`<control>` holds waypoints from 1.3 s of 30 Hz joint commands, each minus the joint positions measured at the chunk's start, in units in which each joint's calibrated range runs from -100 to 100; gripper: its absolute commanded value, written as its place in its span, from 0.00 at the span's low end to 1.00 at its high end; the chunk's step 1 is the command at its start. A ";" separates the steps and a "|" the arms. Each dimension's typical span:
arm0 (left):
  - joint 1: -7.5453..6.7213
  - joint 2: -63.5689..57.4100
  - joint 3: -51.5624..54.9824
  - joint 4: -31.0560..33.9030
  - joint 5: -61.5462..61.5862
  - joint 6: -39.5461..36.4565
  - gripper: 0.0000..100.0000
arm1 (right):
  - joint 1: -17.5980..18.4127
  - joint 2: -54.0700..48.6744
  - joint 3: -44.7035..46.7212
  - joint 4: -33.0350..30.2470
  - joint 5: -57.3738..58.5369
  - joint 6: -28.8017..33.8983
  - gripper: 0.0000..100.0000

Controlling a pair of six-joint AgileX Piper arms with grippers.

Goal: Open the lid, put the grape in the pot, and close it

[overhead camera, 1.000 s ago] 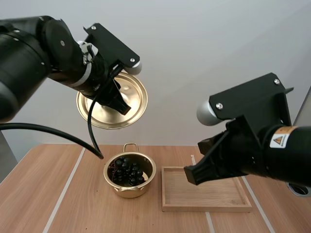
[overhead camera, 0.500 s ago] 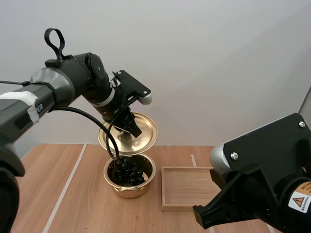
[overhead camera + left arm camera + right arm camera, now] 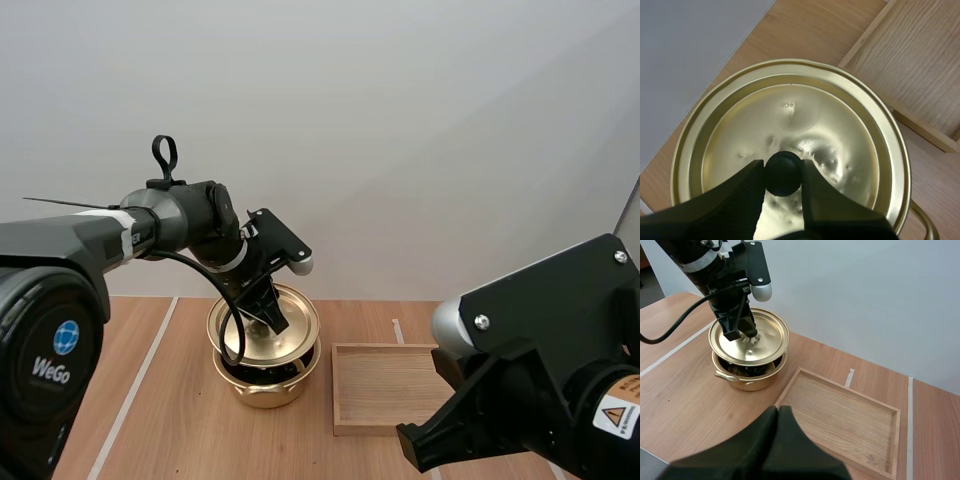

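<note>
Left gripper (image 3: 783, 167) is clamped on the lid's black knob (image 3: 783, 176), one finger on each side at its widest part. The lid (image 3: 805, 115) hangs directly under the jaws, just over the pot (image 3: 746, 384), and is tilted. A dark gap shows on one side between the two rims, so it is not seated yet. The grapes (image 3: 738, 371) lie in the pot, below the jaws, glimpsed through that gap.

Handling, judged:
- **Lid:** thin pressed metal, brass-gold, light and stiff. It is polished, so slick.
- **Hold:** the round knob is the only sensible grip. A ball between two flat fingers can swivel, which probably explains the tilt.
- **Rim:** stepped in concentric rings; it should centre itself on the pot once level.
- **Risk:** a drop would clatter and dent, not break.
- **Grapes:** soft, dark, in a bunch; the lid may press on them.

Pot: same gold metal, shallow and round, with a thin loop handle. Tray (image 3: 840, 415) is beside the pot, off to one side of the left jaws: pale open-grained wood, rectangular, low raised border. Table (image 3: 680, 390) is warm wood with pale stripes.

Right gripper (image 3: 777, 412) has its fingers together on nothing, well back from the pot, the tray just beyond its tips.
</note>
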 commanded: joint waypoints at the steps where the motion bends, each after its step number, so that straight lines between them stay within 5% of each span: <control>1: -0.10 1.29 0.05 -0.99 -1.67 0.44 0.00 | -0.23 -0.56 0.03 0.23 0.00 0.12 0.00; 28: -0.10 2.81 3.34 -3.33 -1.84 1.40 0.02 | -0.23 -0.45 0.03 0.23 0.00 0.12 0.00; 31: -0.10 2.69 3.34 -4.18 -1.65 1.40 0.27 | -0.23 -0.45 0.03 0.23 0.00 0.12 0.00; 36: -0.10 0.86 3.34 -4.32 -0.36 1.40 1.00 | -0.23 -0.45 0.03 0.23 0.00 0.12 0.00; 39: -0.10 -1.68 3.34 -4.32 0.35 1.40 1.00 | -0.23 -0.45 0.03 0.23 0.00 0.12 0.00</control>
